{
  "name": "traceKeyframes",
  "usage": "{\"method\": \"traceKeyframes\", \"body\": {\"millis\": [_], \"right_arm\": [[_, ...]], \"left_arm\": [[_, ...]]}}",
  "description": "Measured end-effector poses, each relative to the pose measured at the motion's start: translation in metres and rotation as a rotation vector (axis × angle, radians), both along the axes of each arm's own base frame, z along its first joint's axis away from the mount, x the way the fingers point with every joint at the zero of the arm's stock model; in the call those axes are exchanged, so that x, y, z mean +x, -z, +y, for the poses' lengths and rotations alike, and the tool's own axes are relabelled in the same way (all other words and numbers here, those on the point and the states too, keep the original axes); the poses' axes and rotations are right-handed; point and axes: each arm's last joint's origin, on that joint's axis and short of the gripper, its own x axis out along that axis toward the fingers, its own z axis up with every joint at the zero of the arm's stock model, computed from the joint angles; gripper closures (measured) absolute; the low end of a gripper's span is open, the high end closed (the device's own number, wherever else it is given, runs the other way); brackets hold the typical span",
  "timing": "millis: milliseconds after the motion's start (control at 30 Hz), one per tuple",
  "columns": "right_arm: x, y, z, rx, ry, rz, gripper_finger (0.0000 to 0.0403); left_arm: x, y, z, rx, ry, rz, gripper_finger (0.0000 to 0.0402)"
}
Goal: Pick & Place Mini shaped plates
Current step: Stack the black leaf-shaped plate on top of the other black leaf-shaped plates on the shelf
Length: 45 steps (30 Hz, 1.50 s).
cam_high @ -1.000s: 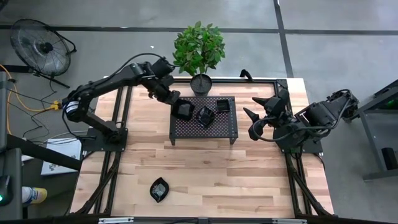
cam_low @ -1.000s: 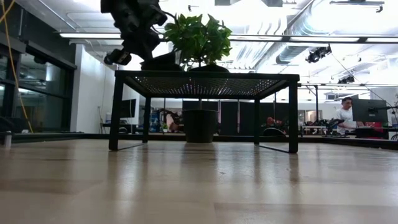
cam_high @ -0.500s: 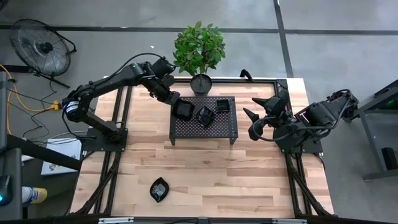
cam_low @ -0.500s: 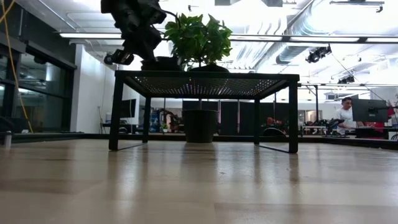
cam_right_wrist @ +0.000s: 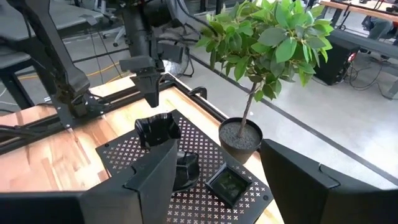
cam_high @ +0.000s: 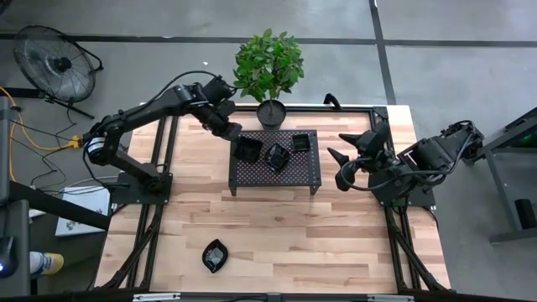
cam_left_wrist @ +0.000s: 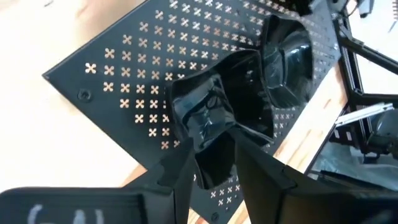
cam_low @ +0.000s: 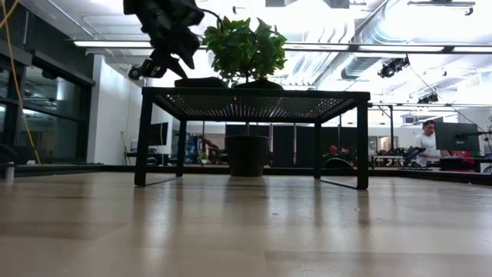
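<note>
The left hand [cam_high: 232,132] hangs just above the upper left corner of the black rack [cam_high: 252,174], in the upper middle of the high view. Its two fingers [cam_left_wrist: 180,177] stand a little apart, and nothing is between them. Right under them a square plate [cam_high: 247,148] sits on the rack. In the left wrist view this plate [cam_left_wrist: 202,121] fills the middle of the frame, and it sits close to the next plate.

Three small black plates lie on the rack in a row. The square one is at the left, a second plate [cam_high: 277,156] is in the middle, and a third plate [cam_high: 300,142] is at the right, a bit higher in the frame. A fourth plate [cam_high: 215,255] lies alone on the wooden bench [cam_high: 352,243], at the lower left of the high view, far from the rack.

A green plant in a round pot [cam_high: 271,111] stands just behind the rack.

The right hand [cam_high: 339,146] waits to the right of the rack. Its fingers are spread wide and it holds nothing.
</note>
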Motion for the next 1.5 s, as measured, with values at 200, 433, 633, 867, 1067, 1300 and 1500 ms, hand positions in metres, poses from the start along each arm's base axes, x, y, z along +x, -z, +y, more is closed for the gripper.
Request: {"method": "traceKeyframes", "body": {"millis": [200, 433, 633, 867, 1067, 1300, 1500], "right_arm": [[-0.001, 0.002, 0.000, 0.032, -0.003, 0.007, 0.0175], [-0.004, 0.005, -0.001, 0.065, 0.012, 0.016, 0.0175], [-0.005, 0.005, -0.002, 0.065, 0.025, 0.016, 0.0174], [-0.005, 0.006, -0.002, 0.093, 0.026, 0.007, 0.0174], [-0.005, 0.006, -0.002, 0.101, 0.027, 0.004, 0.0176], [-0.005, 0.006, -0.002, 0.112, 0.017, 0.011, 0.0176], [-0.005, 0.006, -0.002, 0.112, 0.015, 0.013, 0.0174]], "left_arm": [[-0.016, -0.016, -0.014, 0.072, 0.064, -0.028, 0.0287], [-0.042, -0.033, -0.058, 0.189, 0.143, 0.078, 0.0286], [-0.045, -0.035, -0.111, 0.295, 0.259, 0.175, 0.0286], [-0.043, -0.017, -0.169, 0.320, 0.265, 0.262, 0.0286], [-0.048, 0.021, -0.210, 0.245, 0.257, 0.303, 0.0286], [-0.048, 0.075, -0.259, 0.070, 0.207, 0.146, 0.0286], [-0.067, 0.104, -0.289, -0.042, 0.082, 0.172, 0.0286]]}}
